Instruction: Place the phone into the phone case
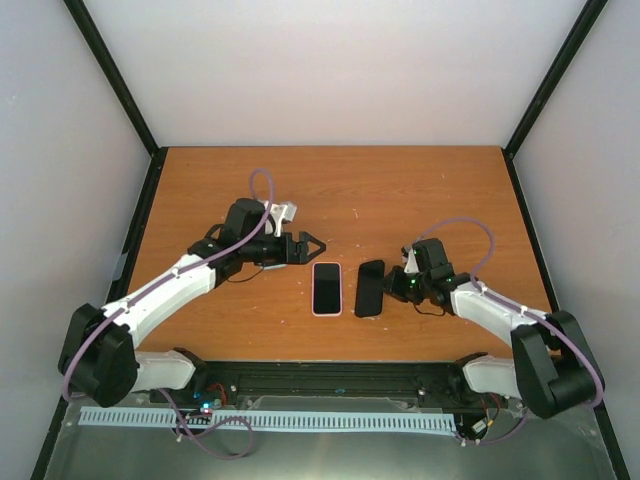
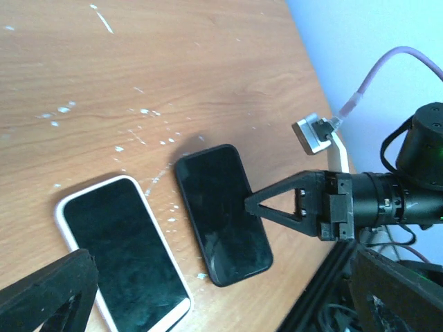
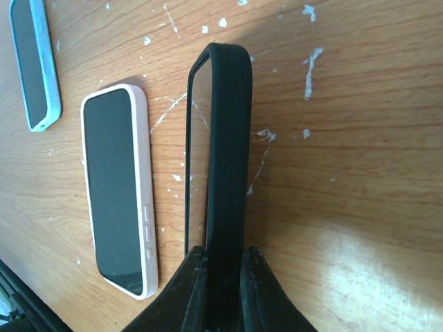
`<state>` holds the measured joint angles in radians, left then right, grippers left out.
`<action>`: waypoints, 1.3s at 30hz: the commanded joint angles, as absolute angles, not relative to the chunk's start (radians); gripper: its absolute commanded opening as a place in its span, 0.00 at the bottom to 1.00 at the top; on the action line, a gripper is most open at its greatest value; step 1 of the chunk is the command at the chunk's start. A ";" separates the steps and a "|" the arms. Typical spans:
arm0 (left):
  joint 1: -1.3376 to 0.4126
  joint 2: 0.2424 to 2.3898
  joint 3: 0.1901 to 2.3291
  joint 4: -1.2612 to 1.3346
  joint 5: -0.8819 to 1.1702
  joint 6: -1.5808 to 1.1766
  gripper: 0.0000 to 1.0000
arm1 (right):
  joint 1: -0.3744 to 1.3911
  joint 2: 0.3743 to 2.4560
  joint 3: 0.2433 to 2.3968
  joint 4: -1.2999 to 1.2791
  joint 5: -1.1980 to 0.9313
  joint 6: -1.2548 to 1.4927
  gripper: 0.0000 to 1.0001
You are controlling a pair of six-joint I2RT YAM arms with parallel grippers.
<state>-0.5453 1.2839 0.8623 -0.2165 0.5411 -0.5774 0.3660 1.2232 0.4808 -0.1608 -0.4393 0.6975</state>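
Observation:
A phone with a pale pink-white rim (image 1: pixel 327 288) lies screen up at the table's middle front. The black phone case (image 1: pixel 370 288) lies right beside it, not touching. My right gripper (image 1: pixel 397 285) is shut on the case's right edge; in the right wrist view (image 3: pixel 223 252) both fingers pinch the thick black rim (image 3: pixel 228 138), with the phone (image 3: pixel 118 187) to its left. My left gripper (image 1: pixel 308 247) is open and empty, hovering just behind the phone. In the left wrist view (image 2: pixel 169 232) its jaws spread above the phone (image 2: pixel 124 256) and case (image 2: pixel 221 211).
A flat object with a light-blue rim (image 3: pixel 31 62) lies beyond the phone in the right wrist view; the left arm hides it from above. The black front rail (image 1: pixel 330 372) runs close to the phone and case. Bare wood (image 1: pixel 400 190) stretches behind them.

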 commanded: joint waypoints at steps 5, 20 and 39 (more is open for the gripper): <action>-0.546 1.202 0.912 -0.339 0.365 -0.520 1.00 | 0.354 1.298 0.522 -0.130 -0.415 0.657 0.09; -0.545 1.102 0.885 -0.365 0.197 -0.547 0.99 | 0.354 1.132 0.613 -0.405 -0.219 0.639 0.95; -0.545 0.887 1.020 -0.465 0.018 -0.561 0.99 | 0.353 0.681 0.901 -0.747 -0.118 0.615 1.00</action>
